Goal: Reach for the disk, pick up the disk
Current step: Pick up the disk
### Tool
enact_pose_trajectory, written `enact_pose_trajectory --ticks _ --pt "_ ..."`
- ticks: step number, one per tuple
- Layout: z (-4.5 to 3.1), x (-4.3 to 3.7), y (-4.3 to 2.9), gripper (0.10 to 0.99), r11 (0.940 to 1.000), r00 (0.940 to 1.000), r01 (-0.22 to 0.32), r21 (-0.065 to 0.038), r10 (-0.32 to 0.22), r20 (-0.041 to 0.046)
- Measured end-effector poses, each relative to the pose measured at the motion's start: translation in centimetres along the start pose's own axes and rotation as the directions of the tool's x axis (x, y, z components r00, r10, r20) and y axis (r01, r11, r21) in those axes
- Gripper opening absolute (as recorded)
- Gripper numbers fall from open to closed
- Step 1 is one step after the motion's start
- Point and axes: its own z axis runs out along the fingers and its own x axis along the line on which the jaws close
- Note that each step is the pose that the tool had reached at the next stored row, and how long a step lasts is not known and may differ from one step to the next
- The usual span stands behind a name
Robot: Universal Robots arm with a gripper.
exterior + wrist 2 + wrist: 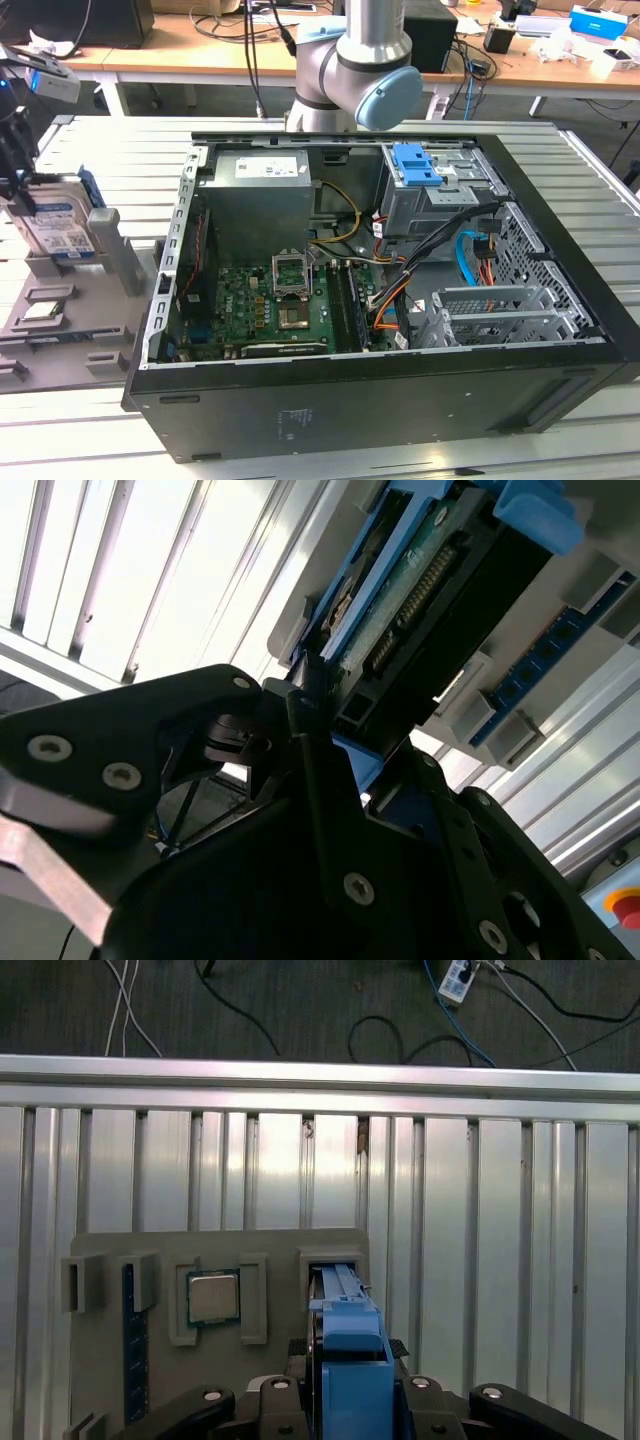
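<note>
The ribbed aluminium table catches bright light; beyond its far edge stand wooden desks (strewn with cables), and beside its rim lies dark floor.

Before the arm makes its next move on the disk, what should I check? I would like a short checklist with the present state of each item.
1. Disk upright in the slot of the grey holder: ok.
2. Gripper centred over the disk's blue rail, first wrist view: ok.
3. Grip closed on the disk: cannot tell.
4. Chip beside the slot, apart from the disk: ok.
5. Computer case apart from the disk, on the exterior view's right: ok.
</note>
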Motion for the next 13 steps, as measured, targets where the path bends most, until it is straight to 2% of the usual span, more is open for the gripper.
enact_pose_trajectory --ticks 3,13 --pt "-0.34 0.00 0.00 0.365 1.0000 1.0000 0.000 0.000 0.000 0.0000" --pt "-2.28 0.01 0.05 0.365 1.0000 1.0000 0.000 0.000 0.000 0.0000"
